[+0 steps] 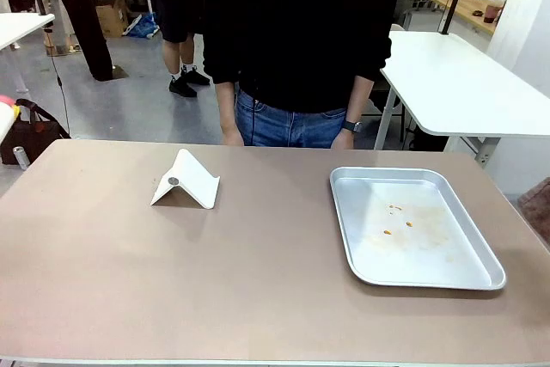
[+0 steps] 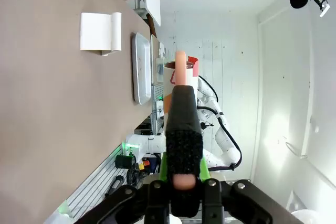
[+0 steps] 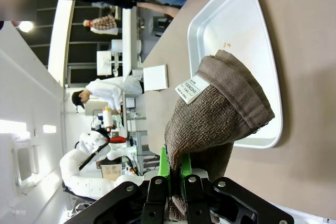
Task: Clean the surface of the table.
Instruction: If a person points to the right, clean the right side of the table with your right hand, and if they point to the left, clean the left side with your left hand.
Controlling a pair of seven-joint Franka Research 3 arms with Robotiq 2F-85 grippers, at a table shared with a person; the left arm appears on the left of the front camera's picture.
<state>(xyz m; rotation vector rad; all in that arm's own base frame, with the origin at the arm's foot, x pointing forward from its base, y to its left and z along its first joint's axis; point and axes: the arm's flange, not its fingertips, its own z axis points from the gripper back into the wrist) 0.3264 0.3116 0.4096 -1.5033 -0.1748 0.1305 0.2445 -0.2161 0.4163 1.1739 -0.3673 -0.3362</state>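
The beige-brown table carries a white folded stand left of centre and a silver tray on the right. The tray holds a few orange crumbs and faint smears. In the left wrist view my left gripper is shut on a black rough-faced tool with a peach handle, held in the air beside the table. In the right wrist view my right gripper is shut on a brown cloth with a white label, which hangs above the near edge of the tray.
A person in a black top and jeans stands at the far edge, hands down. A white-topped table stands behind on the right. The stand and tray lie far from my left gripper.
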